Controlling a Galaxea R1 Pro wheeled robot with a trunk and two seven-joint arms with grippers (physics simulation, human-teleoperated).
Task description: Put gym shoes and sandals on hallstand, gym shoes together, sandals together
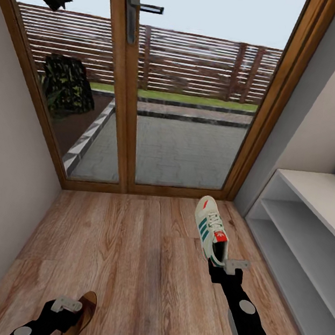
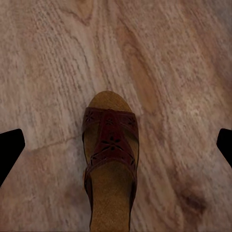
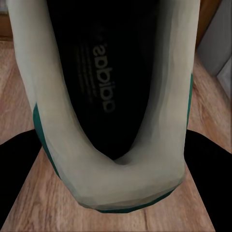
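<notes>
On the corridor floor (image 1: 135, 260), near the hallstand (image 1: 309, 235), one gym shoe (image 1: 210, 233) is positioned with its heel at the right gripper (image 1: 230, 266), whose fingers flank the heel collar; whether a firm pinch exists cannot be told. The left gripper (image 1: 69, 305) is spread wide above a sandal (image 2: 110, 159).
</notes>
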